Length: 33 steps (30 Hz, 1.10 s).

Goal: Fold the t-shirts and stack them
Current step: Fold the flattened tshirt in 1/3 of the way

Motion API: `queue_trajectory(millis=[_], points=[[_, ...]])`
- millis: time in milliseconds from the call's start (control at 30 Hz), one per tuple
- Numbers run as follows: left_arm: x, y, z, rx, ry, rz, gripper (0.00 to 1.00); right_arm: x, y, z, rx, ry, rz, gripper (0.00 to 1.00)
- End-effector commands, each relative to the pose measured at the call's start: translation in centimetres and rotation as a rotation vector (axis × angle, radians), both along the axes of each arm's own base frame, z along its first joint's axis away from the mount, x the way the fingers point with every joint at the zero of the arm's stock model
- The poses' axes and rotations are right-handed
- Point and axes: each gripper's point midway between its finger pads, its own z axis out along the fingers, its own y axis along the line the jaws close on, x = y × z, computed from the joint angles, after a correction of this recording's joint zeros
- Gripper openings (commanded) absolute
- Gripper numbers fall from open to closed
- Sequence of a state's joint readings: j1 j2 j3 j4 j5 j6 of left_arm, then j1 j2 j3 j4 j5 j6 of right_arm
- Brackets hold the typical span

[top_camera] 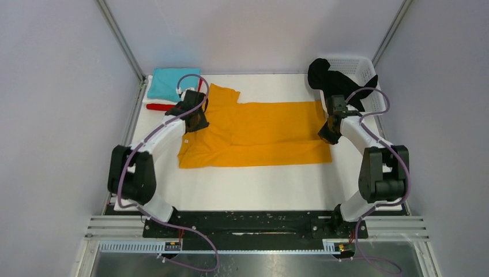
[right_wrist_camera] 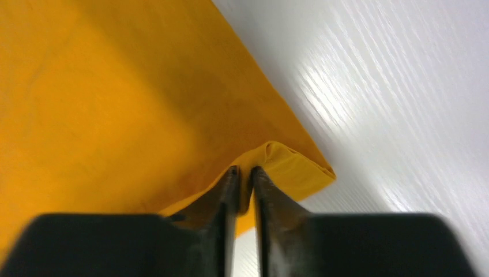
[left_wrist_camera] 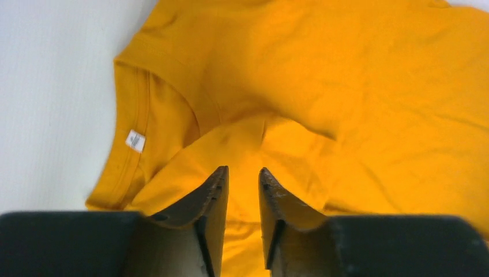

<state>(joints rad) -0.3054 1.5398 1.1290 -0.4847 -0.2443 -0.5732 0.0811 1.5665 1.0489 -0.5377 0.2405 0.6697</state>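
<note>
**Inspector A:** We begin at the left gripper (left_wrist_camera: 242,172). What do we record?

**Inspector B:** We find its jaws parted by a narrow gap, tips low over the mustard-orange t-shirt (left_wrist_camera: 346,86), just beside the neckline. Cloth shows through the gap, and we see nothing pinched. A white label (left_wrist_camera: 135,141) sits inside the collar.

**Inspector A:** And the right gripper (right_wrist_camera: 243,169)?

**Inspector B:** We see only a thin slit between its jaws, at the shirt's hem corner. A small fold of the hem rises at the tips. We cannot tell whether that fold is gripped or merely touched.

**Inspector A:** Where does the shirt lie?

**Inspector B:** We note it flat across the middle of the white table (top_camera: 259,184), collar toward the left arm, hem toward the right, one sleeve pointing to the far side.

**Inspector A:** Surroundings?

**Inspector B:** At the far left corner we log a folded teal t-shirt (top_camera: 164,83), with a red t-shirt (top_camera: 157,107) showing at its near edge. At the far right, a black t-shirt (top_camera: 331,78) hangs over the rim of a white basket (top_camera: 363,64).
</note>
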Motion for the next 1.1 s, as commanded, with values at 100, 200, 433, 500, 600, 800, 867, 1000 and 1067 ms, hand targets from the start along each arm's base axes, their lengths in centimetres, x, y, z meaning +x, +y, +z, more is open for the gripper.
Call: queue_trajectory(millis=[100,200,433,500,600,800,867,1000,1067], points=[[6.3,0.9,1.5,0.008,-0.035,0.029,0.63,3.7,-0.8,2.2,0.016,-0.099,-0.047,0.73],[5.4,-0.1,1.9,-0.054,-0.023,0.007,0.97,2.4,-0.8,2.6,0.015,-0.107,-0.022,0.88],[-0.2,-4.6,-0.7,-0.305,0.021,-0.101,0.99,-0.7,5.5,1.7,0.155,-0.170,0.196,0.99],[-0.6,-5.5,-1.9,-0.352,0.037,-0.112,0.99,-0.9,8.8,1.0,0.203,-0.163,0.302,1.00],[-0.9,-6.0,-4.0,-0.373,0.098,-0.103,0.99,-0.9,12.7,-0.1,0.229,-0.108,0.421,0.99],[-3.5,-5.7,-8.1,-0.374,0.207,-0.078,0.99,-2.5,13.7,-4.2,0.225,0.020,0.423,1.00],[-4.7,-5.3,-8.8,-0.364,0.225,-0.077,0.99,-4.1,13.3,-5.2,0.231,0.056,0.404,1.00],[-7.6,-5.0,-9.5,-0.365,0.253,-0.078,0.99,-8.0,12.4,-6.4,0.252,0.120,0.375,0.99],[-9.4,-5.2,-9.8,-0.371,0.271,-0.092,0.99,-10.8,11.6,-7.1,0.256,0.161,0.360,1.00]])
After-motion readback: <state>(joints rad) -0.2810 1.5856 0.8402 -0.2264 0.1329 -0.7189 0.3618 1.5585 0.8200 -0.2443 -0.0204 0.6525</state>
